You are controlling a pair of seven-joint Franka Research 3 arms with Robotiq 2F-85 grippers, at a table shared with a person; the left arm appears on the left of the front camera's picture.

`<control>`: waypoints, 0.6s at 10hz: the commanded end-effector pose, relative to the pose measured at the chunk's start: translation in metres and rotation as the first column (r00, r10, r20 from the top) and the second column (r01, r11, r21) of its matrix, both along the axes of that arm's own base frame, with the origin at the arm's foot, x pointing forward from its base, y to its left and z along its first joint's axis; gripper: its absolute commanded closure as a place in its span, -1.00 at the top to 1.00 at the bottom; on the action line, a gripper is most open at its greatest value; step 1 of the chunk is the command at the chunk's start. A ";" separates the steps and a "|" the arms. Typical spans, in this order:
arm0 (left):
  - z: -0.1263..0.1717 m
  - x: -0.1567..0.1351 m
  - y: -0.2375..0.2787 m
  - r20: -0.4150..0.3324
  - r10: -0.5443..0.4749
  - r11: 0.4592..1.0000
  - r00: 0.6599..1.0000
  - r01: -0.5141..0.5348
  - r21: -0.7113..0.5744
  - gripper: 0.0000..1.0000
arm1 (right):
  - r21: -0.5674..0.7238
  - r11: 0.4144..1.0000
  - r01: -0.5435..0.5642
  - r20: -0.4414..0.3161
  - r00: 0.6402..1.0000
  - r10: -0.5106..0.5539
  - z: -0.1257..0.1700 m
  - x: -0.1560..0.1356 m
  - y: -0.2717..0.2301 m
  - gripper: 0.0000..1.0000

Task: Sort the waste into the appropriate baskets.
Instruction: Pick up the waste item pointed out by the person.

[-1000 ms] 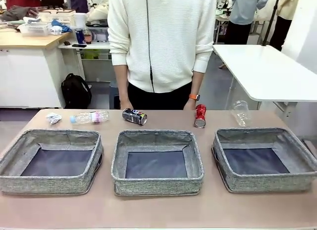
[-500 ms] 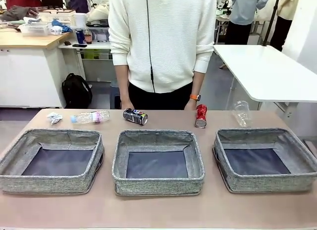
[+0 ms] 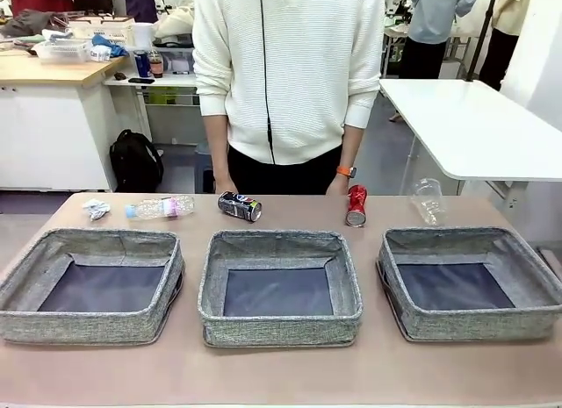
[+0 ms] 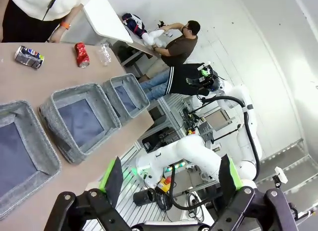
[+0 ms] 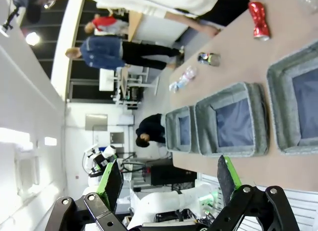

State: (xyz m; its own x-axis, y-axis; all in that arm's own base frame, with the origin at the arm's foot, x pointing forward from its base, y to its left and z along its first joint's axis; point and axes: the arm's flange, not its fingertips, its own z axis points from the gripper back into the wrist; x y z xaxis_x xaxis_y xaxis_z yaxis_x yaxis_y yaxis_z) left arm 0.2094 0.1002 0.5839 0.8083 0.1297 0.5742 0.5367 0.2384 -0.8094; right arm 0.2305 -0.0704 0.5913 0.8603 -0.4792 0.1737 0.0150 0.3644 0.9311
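Three grey woven baskets stand in a row, left [image 3: 83,327], middle [image 3: 279,329] and right [image 3: 479,325], all with bare dark bottoms. Behind them along the far edge lie a white paper wad [image 3: 95,208], a clear blue-capped bottle [image 3: 160,207], a dark blue-black can [image 3: 239,206] on its side, a dented red can [image 3: 356,205] and a clear plastic cup [image 3: 428,200]. My left gripper [image 4: 171,176] is open, high above the table's side. My right gripper [image 5: 169,179] is open too, well off the table, with the red can [image 5: 258,20] far ahead.
A person in a white sweater [image 3: 285,66] stands at the far edge, hands down by the dark can and the red can. A white table [image 3: 474,127] stands behind on the right. Bare tabletop [image 3: 281,373] runs in front of the baskets.
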 end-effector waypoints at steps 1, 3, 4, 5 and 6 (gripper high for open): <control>0.003 0.002 0.000 0.027 -0.012 1.000 1.000 0.012 -0.007 1.00 | 0.008 1.000 -0.010 0.027 1.000 0.010 0.000 0.002 0.002 1.00; 0.003 0.002 0.000 0.027 -0.012 1.000 1.000 0.012 -0.007 1.00 | 0.008 1.000 -0.010 0.027 1.000 0.010 0.000 0.002 0.002 1.00; 0.003 0.002 0.000 0.027 -0.012 1.000 1.000 0.012 -0.007 1.00 | 0.008 1.000 -0.010 0.027 1.000 0.010 0.000 0.002 0.002 1.00; 0.003 0.002 0.000 0.027 -0.012 1.000 1.000 0.012 -0.007 1.00 | 0.008 1.000 -0.010 0.027 1.000 0.010 0.000 0.002 0.002 1.00; 0.003 0.002 0.000 0.027 -0.012 1.000 1.000 0.012 -0.007 1.00 | 0.008 1.000 -0.010 0.027 1.000 0.010 0.000 0.002 0.002 1.00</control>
